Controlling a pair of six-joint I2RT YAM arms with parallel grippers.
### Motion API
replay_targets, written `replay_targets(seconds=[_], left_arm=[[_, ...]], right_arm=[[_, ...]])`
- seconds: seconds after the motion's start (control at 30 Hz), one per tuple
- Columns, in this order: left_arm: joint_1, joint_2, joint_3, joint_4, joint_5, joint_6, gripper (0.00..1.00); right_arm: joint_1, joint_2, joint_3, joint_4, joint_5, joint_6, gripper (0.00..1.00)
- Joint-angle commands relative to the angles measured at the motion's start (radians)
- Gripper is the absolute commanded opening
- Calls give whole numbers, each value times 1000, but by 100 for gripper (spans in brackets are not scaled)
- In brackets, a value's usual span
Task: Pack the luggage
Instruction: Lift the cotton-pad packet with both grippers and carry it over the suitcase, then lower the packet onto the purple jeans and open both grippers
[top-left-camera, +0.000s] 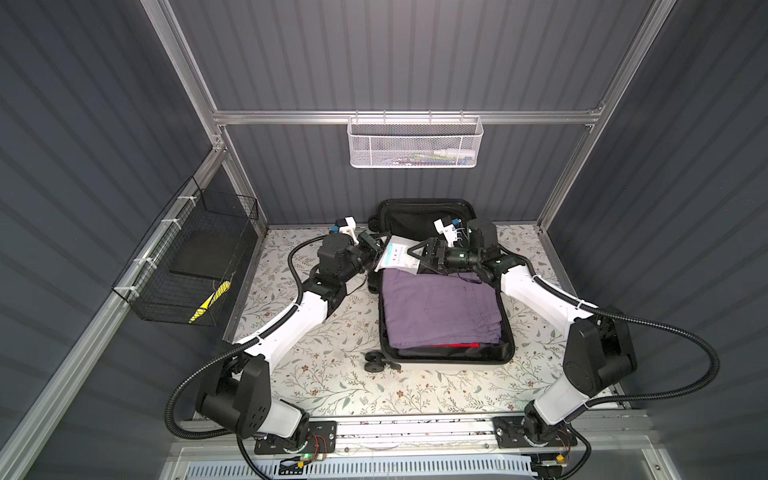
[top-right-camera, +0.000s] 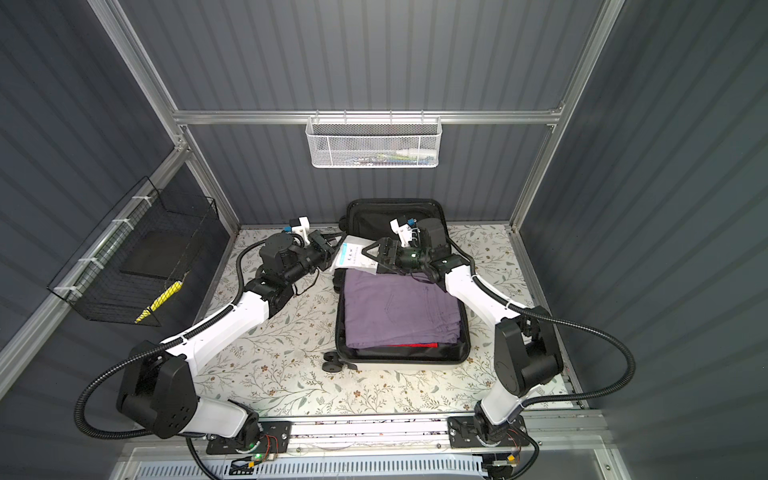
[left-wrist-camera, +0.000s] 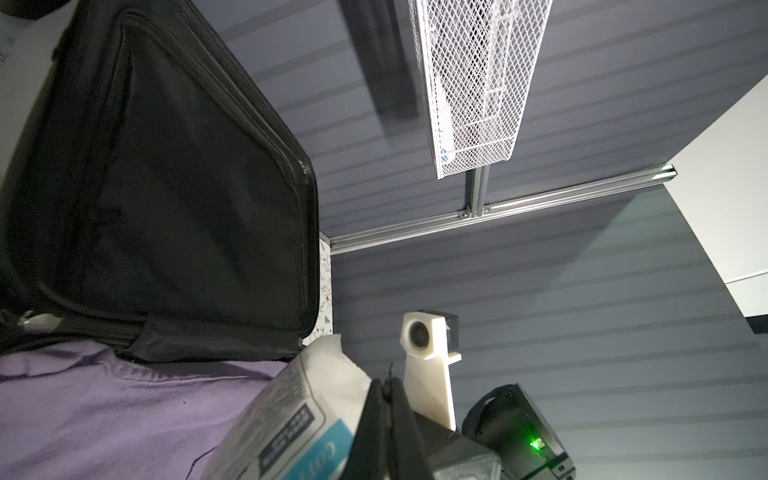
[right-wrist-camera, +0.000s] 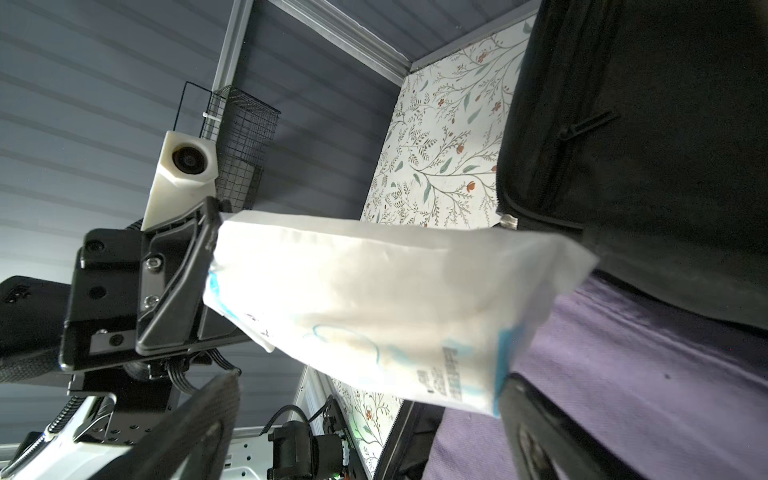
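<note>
White plastic, a soft packet (right-wrist-camera: 374, 299) with blue print, was pinched at one end by the left claw (right-wrist-camera: 208, 245), pressed together on it. The right claw (top-left-camera: 417, 261) faced it, jaws spread wide about the packet's free end; contact was unclear. This looked like a handover: the right would need to close squarely before the left released, then lay the packet flat. Beneath both claws lay the luggage (top-left-camera: 446, 365), open, its shell glossy white and its lining black. Its lid (top-left-camera: 415, 214) stood upright just behind them, and a folded purple garment (top-left-camera: 440, 307) filled the base.
</note>
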Motion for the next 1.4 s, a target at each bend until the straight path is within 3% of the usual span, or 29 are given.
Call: replay_targets(seconds=[0.0, 0.5, 0.8, 1.1, 1.37], left_arm=[[-16, 12, 54, 51, -19, -23, 0], [-43, 50, 40, 105, -21, -55, 0], [-64, 82, -1, 114, -26, -47, 0], [-121, 132, -40, 83, -53, 2, 0], [-214, 206, -105, 83, -101, 38, 0]], right_arm=[[-22, -23, -35, 63, -28, 19, 99], [-61, -49, -108, 289, -160, 116, 95], [-66, -96, -161, 280, -176, 120, 60], [-96, -215, -323, 109, -110, 16, 45], [-115, -334, -534, 2, -15, -53, 46]])
